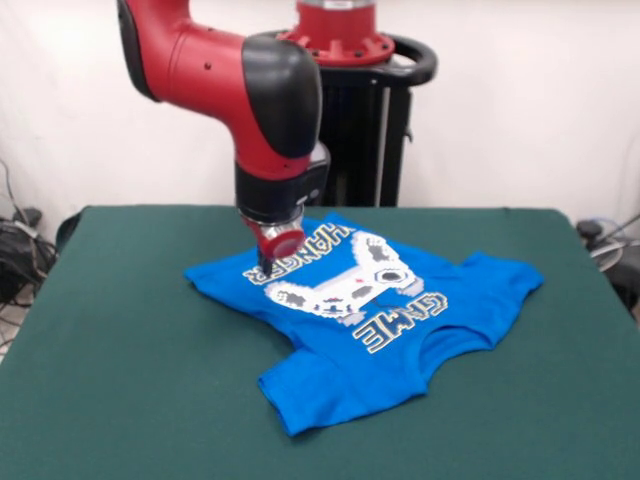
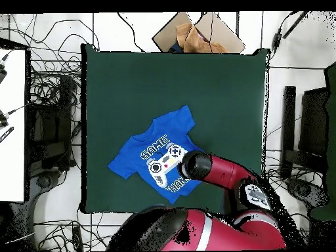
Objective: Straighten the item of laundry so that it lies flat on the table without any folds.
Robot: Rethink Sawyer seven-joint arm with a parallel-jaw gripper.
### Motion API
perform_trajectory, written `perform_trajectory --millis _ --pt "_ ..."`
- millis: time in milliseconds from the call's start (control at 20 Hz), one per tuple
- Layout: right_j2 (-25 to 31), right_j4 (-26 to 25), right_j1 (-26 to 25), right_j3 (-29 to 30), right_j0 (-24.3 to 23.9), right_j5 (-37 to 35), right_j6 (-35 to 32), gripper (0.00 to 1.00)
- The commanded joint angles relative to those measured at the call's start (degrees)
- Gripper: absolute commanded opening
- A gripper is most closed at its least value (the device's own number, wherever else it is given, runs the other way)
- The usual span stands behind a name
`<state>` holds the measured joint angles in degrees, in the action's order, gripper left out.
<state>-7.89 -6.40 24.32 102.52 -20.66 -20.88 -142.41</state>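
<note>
Red and black, the end effector (image 1: 268, 262) presses its dark tips down onto the T-shirt (image 1: 370, 330) at the printed lettering; whether those tips are spread or pinched on the cloth cannot be told, since they are too small and dark against the print. Soft bright blue fabric lies print-up, a little crumpled, near the middle of the worktop (image 1: 130, 400), which is covered in matte dark green felt. White pixel controller artwork sits between the two lines of lettering. Both sleeves are spread out and the hem edges run unevenly.
</note>
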Motion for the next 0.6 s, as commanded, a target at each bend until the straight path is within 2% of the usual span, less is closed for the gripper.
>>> perform_trajectory --millis 50,200,400,600 --pt "1.32 -3.47 -10.45 -4.57 -0.98 9.40 -2.12 0.00" --pt "0.62 -3.41 -14.90 -6.93 -0.71 13.52 -3.57 0.00" --pt "-3.24 -1.63 -20.32 -10.79 2.57 17.26 -6.75 0.00" --pt "-5.46 -0.59 -23.89 -13.35 3.62 20.65 -8.02 0.00"
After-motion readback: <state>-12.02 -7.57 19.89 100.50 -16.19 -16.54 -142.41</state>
